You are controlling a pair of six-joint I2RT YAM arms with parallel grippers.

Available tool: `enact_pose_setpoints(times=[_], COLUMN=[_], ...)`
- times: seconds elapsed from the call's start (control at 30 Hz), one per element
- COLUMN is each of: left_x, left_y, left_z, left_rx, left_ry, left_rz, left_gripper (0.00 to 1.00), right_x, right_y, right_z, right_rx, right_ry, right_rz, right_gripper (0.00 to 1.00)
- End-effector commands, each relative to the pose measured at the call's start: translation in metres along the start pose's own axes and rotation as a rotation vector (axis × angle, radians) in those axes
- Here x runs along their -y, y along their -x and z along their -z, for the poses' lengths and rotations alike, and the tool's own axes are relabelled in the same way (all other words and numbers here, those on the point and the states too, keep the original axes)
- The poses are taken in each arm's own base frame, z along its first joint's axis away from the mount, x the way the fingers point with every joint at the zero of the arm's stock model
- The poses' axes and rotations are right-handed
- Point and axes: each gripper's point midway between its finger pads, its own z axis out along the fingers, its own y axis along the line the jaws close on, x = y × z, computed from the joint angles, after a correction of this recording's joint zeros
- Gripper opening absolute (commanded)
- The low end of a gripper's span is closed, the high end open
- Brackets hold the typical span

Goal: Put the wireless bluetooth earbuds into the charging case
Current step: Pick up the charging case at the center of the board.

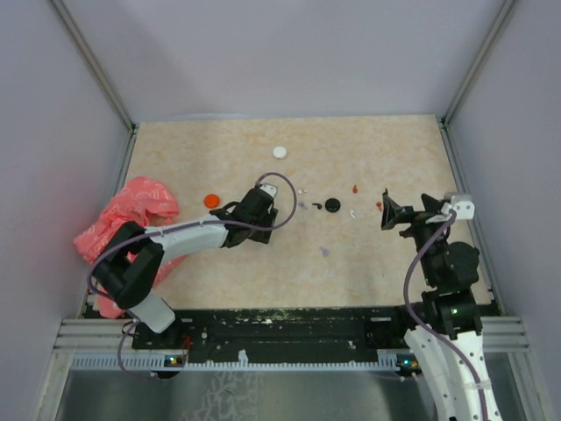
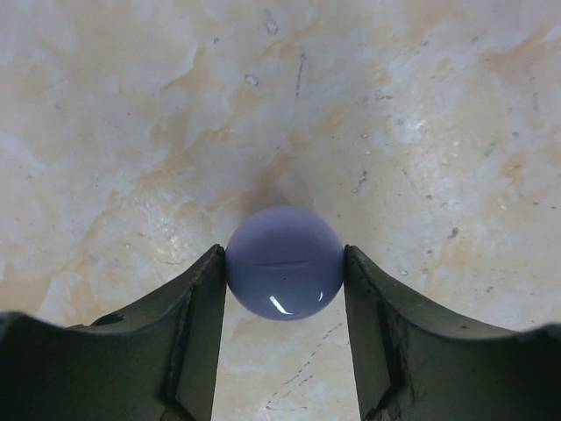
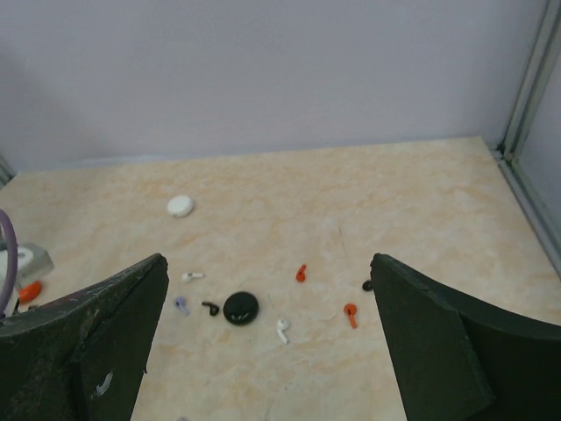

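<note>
Pinching a glossy round lilac case, the left gripper could squirt it loose; right gripper gapes empty.

Counting the round cases first, and there are four: a white case, an orange case, a black case and a lilac case. On to the earbuds, eight in all, pairing off by colour: two red earbuds, two white earbuds, two black earbuds, two lilac earbuds. One pink bag. And two arms, left arm and right arm.
</note>
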Motion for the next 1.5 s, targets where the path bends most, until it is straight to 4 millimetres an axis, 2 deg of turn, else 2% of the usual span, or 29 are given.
enact_pose_setpoints(times=[0.0, 0.2, 0.3, 0.53, 0.7, 0.87, 1.03, 1.23, 1.47], left_x=[0.015, 0.028, 0.035, 0.055, 0.07, 0.088, 0.101, 0.109, 0.118], left_y=[0.04, 0.074, 0.092, 0.12, 0.13, 0.13, 0.131, 0.129, 0.13], left_z=[0.02, 0.05, 0.068, 0.104, 0.132, 0.154, 0.16, 0.161, 0.162], left_rx=[0.189, 0.442, 0.583, 0.834, 0.987, 1.103, 1.126, 1.123, 1.127], left_ry=[-0.093, -0.189, -0.22, -0.258, -0.289, -0.366, -0.385, -0.399, -0.413], left_rz=[-0.058, -0.123, -0.17, -0.348, -0.461, -0.52, -0.546, -0.548, -0.543], left_gripper=[0.48, 0.49, 0.49, 0.49, 0.49, 0.5, 0.5, 0.51, 0.5], right_x=[-0.026, -0.063, -0.067, -0.101, -0.118, -0.134, -0.167, -0.195, -0.213], right_y=[0.003, -0.022, -0.029, -0.048, -0.042, -0.047, -0.059, -0.073, -0.093], right_z=[-0.014, -0.035, -0.044, -0.047, -0.05, -0.057, -0.053, -0.054, -0.049], right_rx=[-0.08, -0.303, -0.398, -0.539, -0.569, -0.628, -0.674, -0.69, -0.734], right_ry=[0.111, 0.294, 0.291, 0.494, 0.599, 0.653, 0.705, 0.728, 0.759], right_rz=[-0.05, -0.074, -0.123, -0.171, -0.196, -0.234, -0.196, -0.253, -0.276], right_gripper=[0.98, 0.98, 0.98, 0.98, 0.98, 0.91, 0.89, 0.82, 0.74])
